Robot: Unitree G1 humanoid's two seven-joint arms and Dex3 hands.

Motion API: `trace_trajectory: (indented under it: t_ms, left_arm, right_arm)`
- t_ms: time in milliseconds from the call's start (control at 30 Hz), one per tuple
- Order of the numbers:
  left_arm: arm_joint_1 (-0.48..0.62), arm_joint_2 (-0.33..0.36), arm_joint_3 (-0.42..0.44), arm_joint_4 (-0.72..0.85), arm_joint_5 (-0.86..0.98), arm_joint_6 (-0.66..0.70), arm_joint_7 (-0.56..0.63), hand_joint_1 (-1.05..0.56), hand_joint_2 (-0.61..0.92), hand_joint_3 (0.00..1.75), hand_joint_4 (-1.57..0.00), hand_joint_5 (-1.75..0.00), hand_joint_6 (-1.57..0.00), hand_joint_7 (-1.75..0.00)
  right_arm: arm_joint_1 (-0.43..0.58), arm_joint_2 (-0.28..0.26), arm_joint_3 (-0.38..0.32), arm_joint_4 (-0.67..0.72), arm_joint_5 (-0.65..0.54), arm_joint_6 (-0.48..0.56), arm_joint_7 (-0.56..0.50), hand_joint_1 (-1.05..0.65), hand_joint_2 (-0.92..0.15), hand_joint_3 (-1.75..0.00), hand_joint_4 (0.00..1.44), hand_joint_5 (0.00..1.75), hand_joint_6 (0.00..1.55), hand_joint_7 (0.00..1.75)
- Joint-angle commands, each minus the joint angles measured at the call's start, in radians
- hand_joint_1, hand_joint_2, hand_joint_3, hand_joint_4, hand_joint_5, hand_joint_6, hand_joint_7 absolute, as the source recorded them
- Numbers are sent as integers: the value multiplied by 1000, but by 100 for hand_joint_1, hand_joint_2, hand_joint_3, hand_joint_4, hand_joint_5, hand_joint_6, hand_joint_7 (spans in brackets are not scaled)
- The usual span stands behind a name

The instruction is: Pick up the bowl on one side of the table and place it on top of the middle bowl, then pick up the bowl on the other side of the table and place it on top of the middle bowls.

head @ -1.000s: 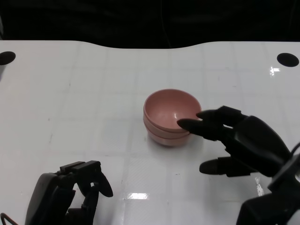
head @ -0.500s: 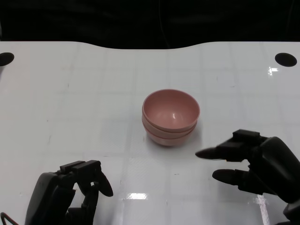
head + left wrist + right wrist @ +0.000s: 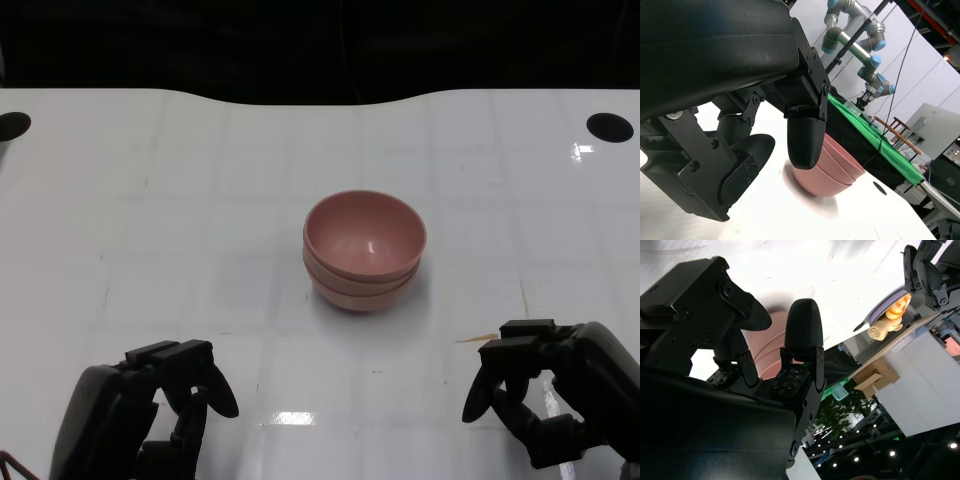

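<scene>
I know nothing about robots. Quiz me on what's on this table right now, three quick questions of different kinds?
1. True or false: the pink bowls sit nested in one stack.
2. The right hand is: A) holding a bowl, B) touching the stack, C) apart from the stack, fingers curled, holding nothing.
3. Fill in: the table is ____ in colour.

Key: 1 true; 2 C; 3 white. The left hand holds nothing either.

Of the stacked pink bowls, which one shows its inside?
The top bowl of the stack: its pink inside faces up, open to view. The bowls under it show only their rims and outer walls below it.
</scene>
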Motion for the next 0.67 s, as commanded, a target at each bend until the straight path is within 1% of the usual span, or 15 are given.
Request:
trace_trajectory:
  t_ms: [33,133,333,533,667]
  left_arm:
    - [3,9,8,6,-21,-12,8,-2,25,159,-86,-168,-83,-149]
    - [6,8,11,15,-30,-18,9,-1,25,159,-87,-167,-83,-148]
    - [-1,13,9,42,-61,-35,-7,2,26,158,-87,-166,-83,-146]
    - [-8,21,10,70,-97,-48,-25,3,25,157,-87,-167,-84,-143]
    - [-6,23,12,78,-125,-57,-46,2,26,156,-87,-167,-84,-142]
  right_arm:
    - [-43,8,-16,94,11,-63,-15,9,-21,-155,90,175,87,139]
    - [-76,15,-18,157,12,-101,-13,9,-20,-156,88,175,84,142]
    - [-119,32,-22,224,-12,-139,-36,10,-16,-159,88,175,84,144]
    - [-139,45,-22,253,-11,-140,-34,12,-15,-160,87,175,84,143]
    - [-147,49,-21,260,-15,-145,-33,13,-12,-163,87,174,87,139]
